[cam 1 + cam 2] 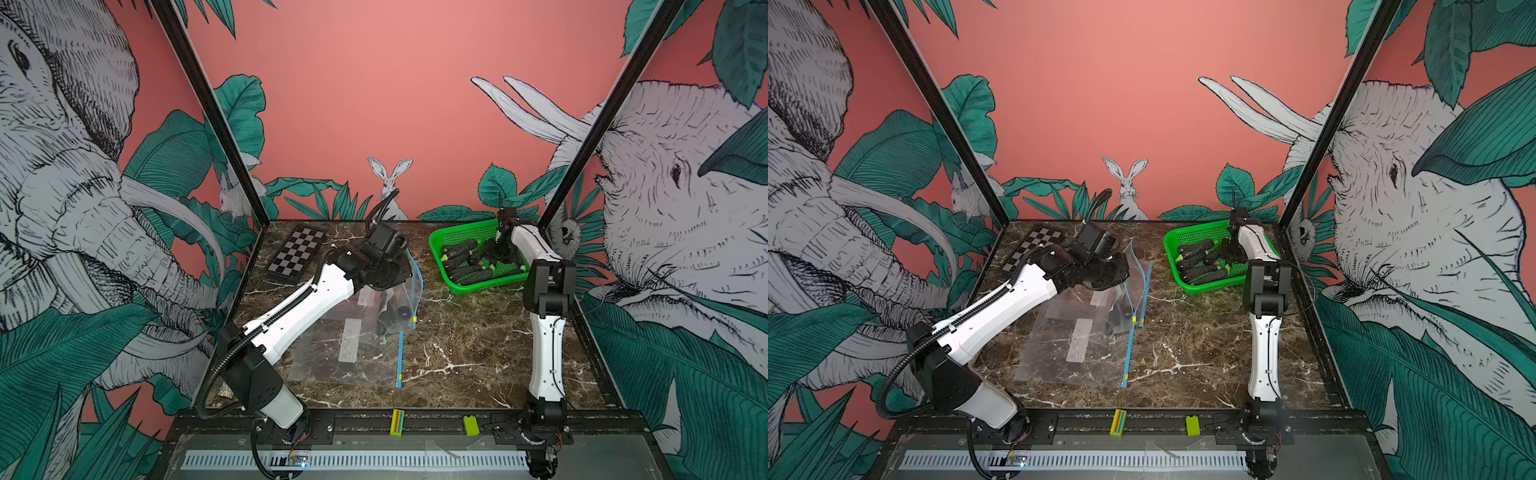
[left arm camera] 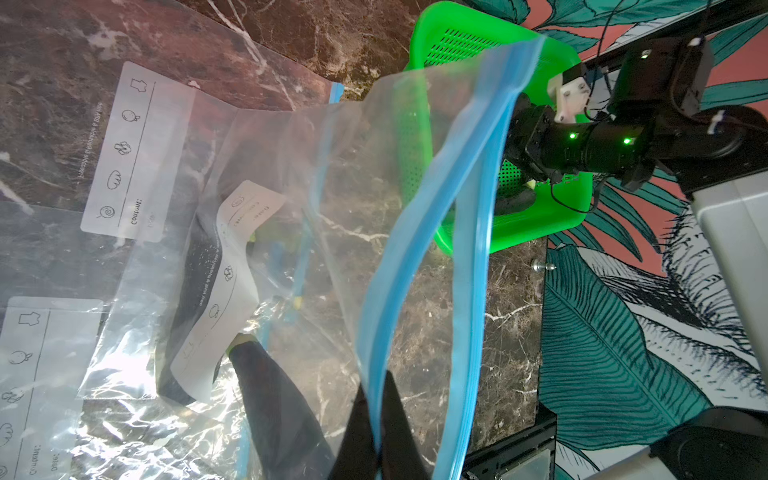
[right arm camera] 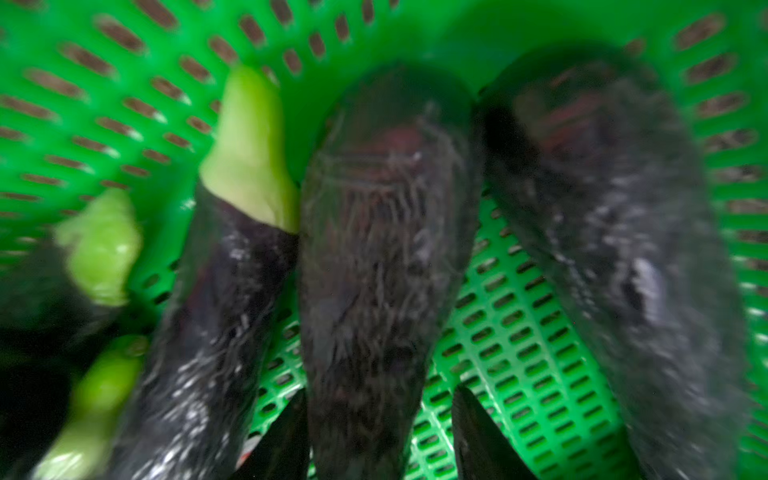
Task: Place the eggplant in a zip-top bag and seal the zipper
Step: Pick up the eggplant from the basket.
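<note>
Where the marble table [image 1: 457, 353] starts at the left of a top view, a checkerboard [image 1: 296, 253] lies flat toward the back edge. Just right of it, near the middle of the frame, the left gripper [image 2: 376, 434] is pressed together on the blue zipper strip [image 2: 436, 249] of a zip-top bag [image 1: 399, 291]. It holds that edge up off the table, and the mouth gapes. A dark bagged eggplant [image 2: 270, 399] lies inside this bag, and a second bag [image 1: 324, 361] lies flat beneath and in front of it.

Further right, at the back right of the table, a green basket [image 1: 440, 243] holds several eggplants, and the right gripper [image 3: 380, 436] reaches down into it. In the right wrist view its jaws stand spread either side of the middle eggplant [image 3: 382, 249]. One finger is against the skin, while a sliver of basket floor shows between the eggplant and the other finger. A neighbouring eggplant [image 3: 602, 228] lies just beside the middle one.
</note>
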### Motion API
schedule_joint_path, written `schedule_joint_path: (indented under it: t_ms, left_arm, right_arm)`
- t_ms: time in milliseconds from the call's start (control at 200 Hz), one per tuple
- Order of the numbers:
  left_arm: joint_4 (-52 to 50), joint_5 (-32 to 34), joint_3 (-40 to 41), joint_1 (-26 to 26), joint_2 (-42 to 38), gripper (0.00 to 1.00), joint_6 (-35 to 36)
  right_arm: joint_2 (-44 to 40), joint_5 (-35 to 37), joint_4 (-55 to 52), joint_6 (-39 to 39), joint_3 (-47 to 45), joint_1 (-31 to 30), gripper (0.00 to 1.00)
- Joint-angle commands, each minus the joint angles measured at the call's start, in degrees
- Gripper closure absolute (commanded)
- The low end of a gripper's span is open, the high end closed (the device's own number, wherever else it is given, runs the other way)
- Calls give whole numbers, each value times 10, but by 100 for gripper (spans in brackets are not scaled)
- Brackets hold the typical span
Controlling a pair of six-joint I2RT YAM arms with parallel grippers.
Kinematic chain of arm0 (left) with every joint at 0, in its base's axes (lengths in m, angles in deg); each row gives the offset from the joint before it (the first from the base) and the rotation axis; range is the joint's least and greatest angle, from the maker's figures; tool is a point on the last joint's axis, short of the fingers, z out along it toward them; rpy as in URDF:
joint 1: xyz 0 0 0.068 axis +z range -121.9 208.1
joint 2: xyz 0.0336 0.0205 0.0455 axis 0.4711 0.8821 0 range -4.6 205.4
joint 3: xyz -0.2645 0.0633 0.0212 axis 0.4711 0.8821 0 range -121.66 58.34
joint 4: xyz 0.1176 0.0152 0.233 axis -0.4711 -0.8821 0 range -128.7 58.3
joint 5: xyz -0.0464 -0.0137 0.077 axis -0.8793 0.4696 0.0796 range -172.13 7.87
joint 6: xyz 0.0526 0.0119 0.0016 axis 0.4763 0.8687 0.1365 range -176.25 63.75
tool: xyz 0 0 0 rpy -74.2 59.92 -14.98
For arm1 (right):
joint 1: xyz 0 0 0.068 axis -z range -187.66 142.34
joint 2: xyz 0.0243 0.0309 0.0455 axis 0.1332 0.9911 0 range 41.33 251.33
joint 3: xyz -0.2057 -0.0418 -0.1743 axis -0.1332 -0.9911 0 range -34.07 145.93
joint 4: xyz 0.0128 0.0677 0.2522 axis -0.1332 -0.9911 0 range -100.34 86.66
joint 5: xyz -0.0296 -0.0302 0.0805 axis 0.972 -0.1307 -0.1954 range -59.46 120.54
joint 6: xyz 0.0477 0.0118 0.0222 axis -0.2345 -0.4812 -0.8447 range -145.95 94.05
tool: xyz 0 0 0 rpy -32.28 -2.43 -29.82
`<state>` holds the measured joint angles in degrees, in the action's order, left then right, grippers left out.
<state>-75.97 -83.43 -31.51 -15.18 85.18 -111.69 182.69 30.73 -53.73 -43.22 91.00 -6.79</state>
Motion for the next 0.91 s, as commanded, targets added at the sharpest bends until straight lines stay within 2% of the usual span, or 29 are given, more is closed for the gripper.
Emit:
schedule_joint_path:
  t_ms: [0,120,190,350,630,900]
  left_arm:
    - [-5,3,-6,3,-11,100,3]
    - [-7,3,-8,3,-10,100,3]
    - [-7,3,-8,3,-10,100,3]
    - [-6,2,-8,4,-8,100,3]
    - [2,-5,-3,5,-8,100,3]
    - [7,-11,6,5,-15,100,2]
  right_arm:
    - [9,-4,2,7,14,2,53]
    - [3,-4,11,7,-1,2,64]
    - [-17,-5,37,4,-39,2,71]
    - [-85,-14,90,-4,-135,2,81]
    - [-236,-27,180,-37,-334,1,86]
    - [-289,-39,186,-26,-366,-8,87]
